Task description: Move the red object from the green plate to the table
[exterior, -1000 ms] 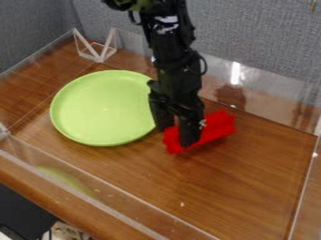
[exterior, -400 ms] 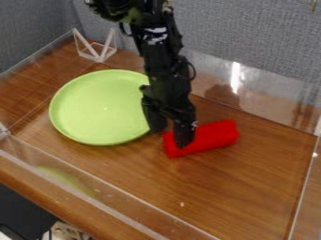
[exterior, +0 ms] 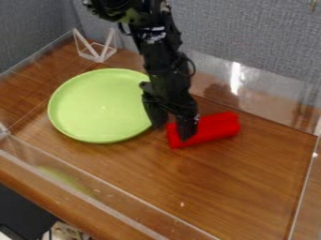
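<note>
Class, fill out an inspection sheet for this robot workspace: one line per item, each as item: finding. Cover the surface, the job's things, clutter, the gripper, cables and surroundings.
Surface: glossy brown wood-grain table, bare in front, edged by clear walls.
Red object: red block lies on the table, right of the plate, off it.
Green plate: green plate sits left of centre, nothing on it.
Clutter: small white wire stand at the back left.
Gripper: gripper points down at the block's left end, jaws open; contact cannot be told.
Cables: dark wiring runs along the arm.
Surroundings: grey wall behind the enclosure.
</note>
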You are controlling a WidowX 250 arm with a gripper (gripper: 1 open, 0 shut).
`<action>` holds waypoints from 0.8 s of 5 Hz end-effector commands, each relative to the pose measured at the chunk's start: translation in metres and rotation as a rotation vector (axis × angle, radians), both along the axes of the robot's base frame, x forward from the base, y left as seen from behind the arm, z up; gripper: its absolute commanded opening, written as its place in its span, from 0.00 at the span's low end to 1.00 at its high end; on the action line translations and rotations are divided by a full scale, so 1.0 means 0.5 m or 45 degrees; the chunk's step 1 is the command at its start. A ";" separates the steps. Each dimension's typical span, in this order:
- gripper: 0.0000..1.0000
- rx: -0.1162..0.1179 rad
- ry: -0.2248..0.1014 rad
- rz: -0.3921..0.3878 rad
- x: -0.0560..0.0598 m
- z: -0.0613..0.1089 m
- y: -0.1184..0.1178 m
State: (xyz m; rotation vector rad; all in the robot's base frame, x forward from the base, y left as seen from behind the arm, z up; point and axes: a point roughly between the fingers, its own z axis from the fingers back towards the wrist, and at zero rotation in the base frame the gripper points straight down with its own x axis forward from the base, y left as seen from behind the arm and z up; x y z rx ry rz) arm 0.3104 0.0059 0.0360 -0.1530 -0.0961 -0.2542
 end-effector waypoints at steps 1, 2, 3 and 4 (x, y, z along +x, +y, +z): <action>1.00 0.025 -0.024 0.090 0.005 0.015 0.017; 1.00 0.030 -0.024 0.036 0.023 0.018 -0.016; 1.00 0.068 -0.043 -0.023 0.031 0.050 -0.027; 1.00 0.108 -0.074 -0.080 0.040 0.085 -0.039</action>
